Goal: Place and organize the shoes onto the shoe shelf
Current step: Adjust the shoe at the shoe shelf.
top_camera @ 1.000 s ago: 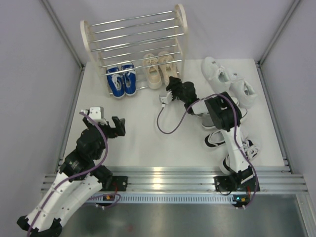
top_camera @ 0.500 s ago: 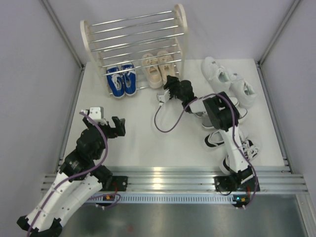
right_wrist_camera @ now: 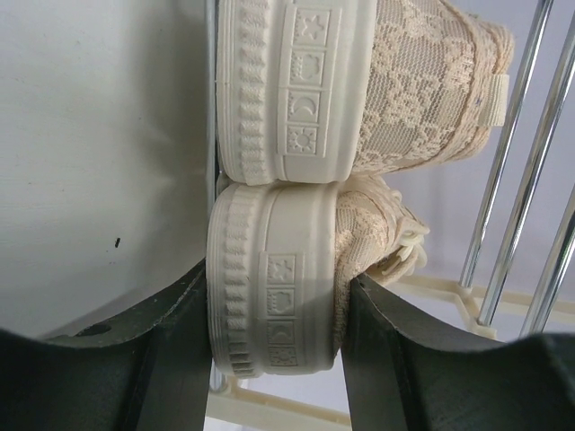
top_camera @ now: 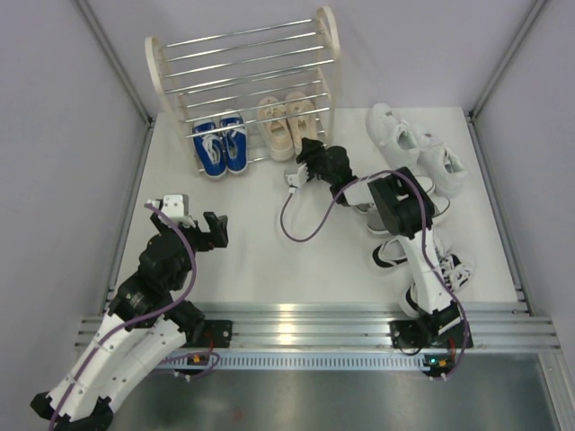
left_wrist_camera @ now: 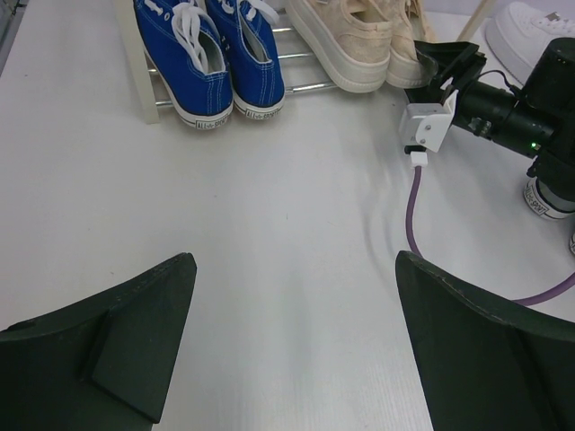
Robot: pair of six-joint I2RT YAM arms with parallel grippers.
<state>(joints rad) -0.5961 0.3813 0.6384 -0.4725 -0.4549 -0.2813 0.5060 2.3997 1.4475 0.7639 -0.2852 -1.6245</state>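
At the back of the white table (top_camera: 260, 269), in the top view, the shoe shelf (top_camera: 162, 81) stands against grey walls (top_camera: 54, 135). On its lowest rods sit 2 pairs, blue shoes (top_camera: 222, 146) and beige shoes (top_camera: 286, 126), long axes running front to back, toes toward the wall and heels toward the arms. The right gripper (top_camera: 304, 160) reaches the right beige heel. A white pair (top_camera: 418, 144) lies on the table beside the shelf. The left gripper (top_camera: 214, 229) hangs over bare table.

In the left wrist view, the left gripper (left_wrist_camera: 296, 350) is spread wide, holding nothing, and the blue shoes (left_wrist_camera: 216, 54) show their heels.

In the right wrist view, the right gripper (right_wrist_camera: 274, 359) brackets 1 beige shoe (right_wrist_camera: 278, 287) at the heel, one finger (right_wrist_camera: 175, 359) apparently pressing its sole, the other its fabric upper; chrome rods (right_wrist_camera: 503, 180) run behind.
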